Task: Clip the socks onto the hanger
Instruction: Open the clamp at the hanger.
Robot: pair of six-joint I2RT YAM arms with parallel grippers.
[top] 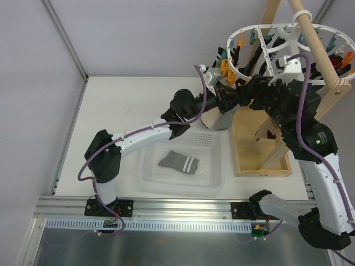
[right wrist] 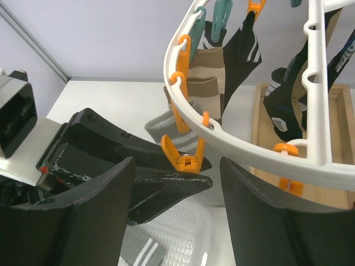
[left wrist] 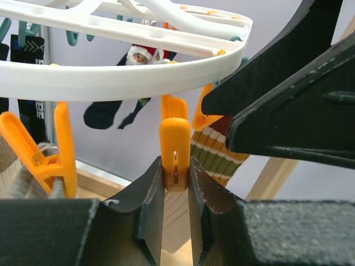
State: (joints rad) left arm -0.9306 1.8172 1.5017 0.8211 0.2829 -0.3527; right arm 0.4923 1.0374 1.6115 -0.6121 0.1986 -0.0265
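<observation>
Hanger [top: 288,33] at 1 o'clock in top view, one grey sock [top: 178,162] in the tray [top: 211,180] at 6 o'clock; left wrist: left gripper [left wrist: 176,173] pinching an orange clip [left wrist: 175,133] narrowly, black sock [left wrist: 30,55] at 9 o'clock, lettering unreadable; right wrist: right gripper [right wrist: 177,166] spread wide below the rim [right wrist: 249,149].

From the left wrist, the hanger [left wrist: 111,83] runs off the left and top edges. The lower end of the orange clip [left wrist: 174,136] is buried between the fingers of the left gripper [left wrist: 175,174]. In the top view, the hanging grey sock [top: 222,119] shows only its lower part, the rest behind the left arm [top: 144,136]. From the right wrist, the striped sock [right wrist: 141,254] below is cut by the bottom edge.
</observation>
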